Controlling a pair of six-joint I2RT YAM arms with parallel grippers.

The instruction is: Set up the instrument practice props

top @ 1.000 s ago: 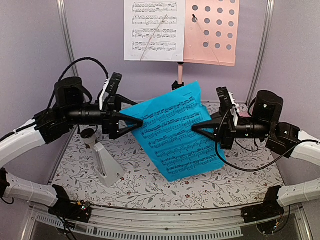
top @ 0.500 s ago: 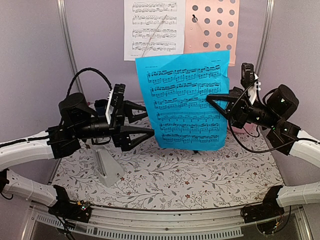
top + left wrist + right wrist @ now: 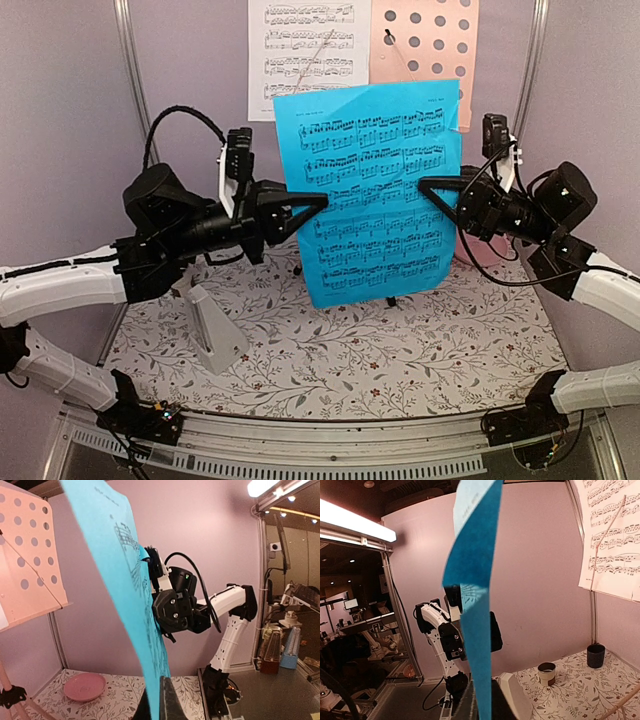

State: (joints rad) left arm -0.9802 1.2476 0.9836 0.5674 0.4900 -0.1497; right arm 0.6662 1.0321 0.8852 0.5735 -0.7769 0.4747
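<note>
Floral table (image 3: 330,360), lilac walls (image 3: 60,100). Before the pink music stand (image 3: 430,60) the bright blue sheet (image 3: 370,200) hangs upright, long axis vertical, print facing the fixed camera; left gripper (image 3: 320,202) and right gripper (image 3: 424,185) pinch its sides.

Upright blue sheet (image 3: 370,190) midair before pink stand (image 3: 440,40) bearing white sheet (image 3: 305,50); metronome (image 3: 213,330) front-left.

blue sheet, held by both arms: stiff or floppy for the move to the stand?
Probably floppy: the blue sheet bows edge-on in the right wrist view, though the left hand and right hand pinch opposite edges. Likely very light, so fast moves may make it flutter. Its lower half hangs free and may curl.
</note>
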